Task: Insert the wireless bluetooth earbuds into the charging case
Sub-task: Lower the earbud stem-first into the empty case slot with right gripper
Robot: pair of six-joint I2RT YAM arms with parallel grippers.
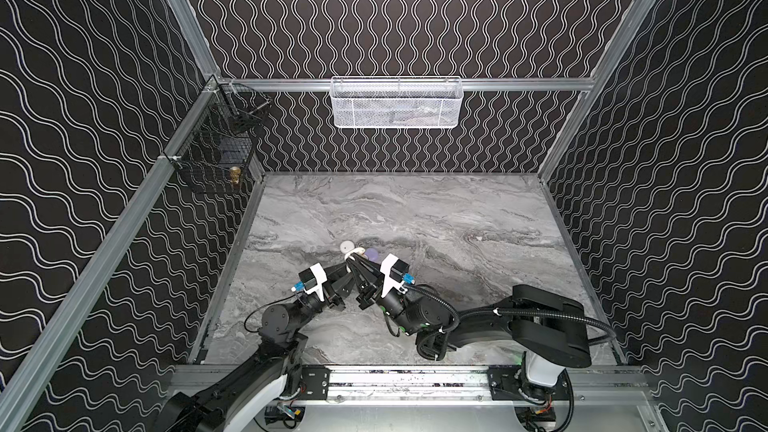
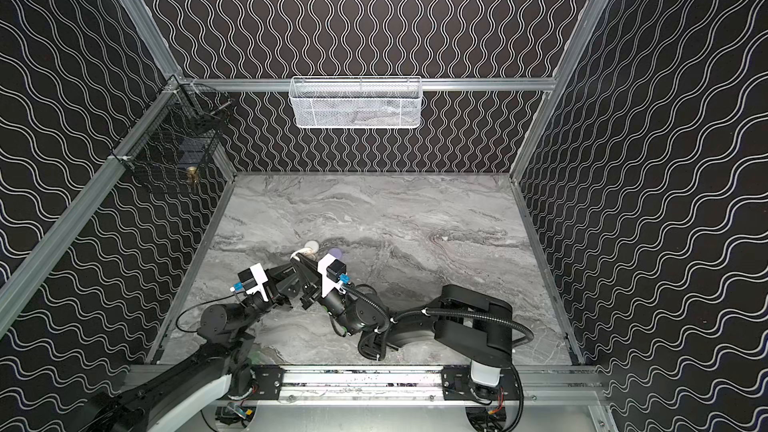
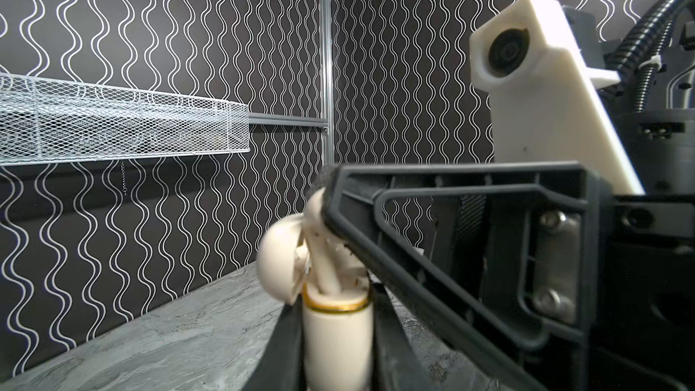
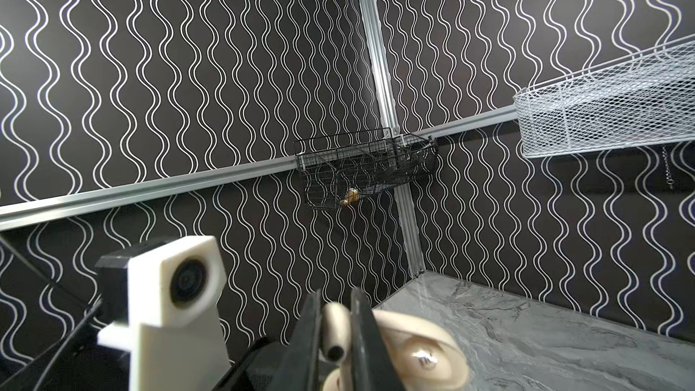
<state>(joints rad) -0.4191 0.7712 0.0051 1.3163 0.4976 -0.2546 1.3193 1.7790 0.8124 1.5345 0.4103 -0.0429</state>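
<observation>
Earbud (image 4: 334,329), judged light, stiff and slick, is pinched in right gripper (image 4: 334,310) at lower centre of right wrist view, at open case (image 3: 334,347) clamped by left gripper (image 3: 333,317); light hold across stem is advised.

Even, moderately bright light from above fills both top views. The arms cast only soft, faint shadows on the grey marble desk (image 1: 415,209). The wavy wall pattern (image 4: 150,69) stretches and bends toward the wrist views' edges. Close to the lenses, the cream charging case (image 3: 334,336) and an earbud (image 4: 334,329) look blurred, while distant walls are sharp.
</observation>
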